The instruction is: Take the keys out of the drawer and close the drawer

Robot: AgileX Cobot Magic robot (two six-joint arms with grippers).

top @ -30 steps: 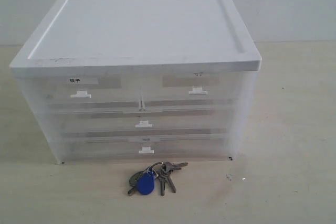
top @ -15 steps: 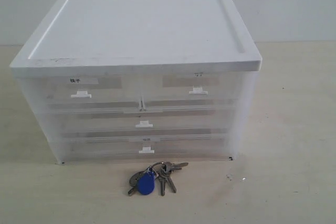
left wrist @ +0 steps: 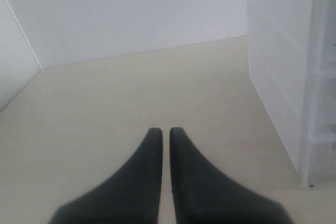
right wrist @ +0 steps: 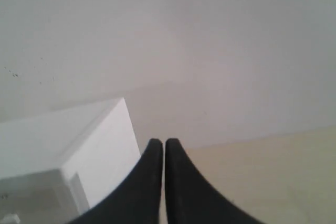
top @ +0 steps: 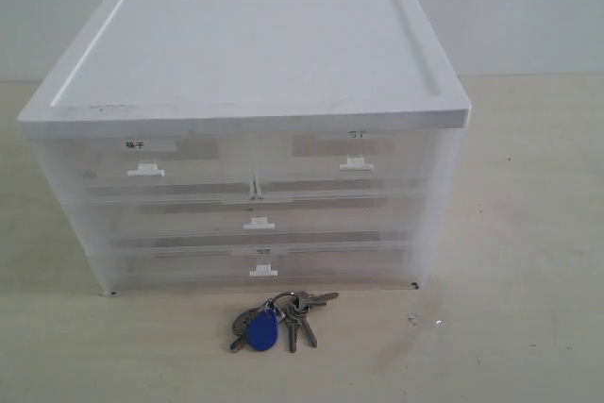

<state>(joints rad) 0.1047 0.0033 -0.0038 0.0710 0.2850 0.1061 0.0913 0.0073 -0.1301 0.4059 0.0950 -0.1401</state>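
Keys [top: 276, 320] lie flat on the tabletop [top: 528, 233], just in front of the drawer unit [top: 255, 92], near the middle of its front and not touching it. The blue oval fob [top: 262, 330] sits on the bunch's left w/ a dark round tag [top: 243, 320] beside it; the grey keys fan out to the right. Unit is translucent plastic w/ a white lid: two small drawers [top: 146, 169] up top, two wide ones below, all fronts flush, i.e. shut. Neither arm shows in the exterior view. Left claw [left wrist: 165, 132]: closed, black fingers side by side w/ only a slit between, nothing gripped, above bare tabletop beside the unit. Right claw [right wrist: 163, 142]: closed too, empty, near the unit's top corner.
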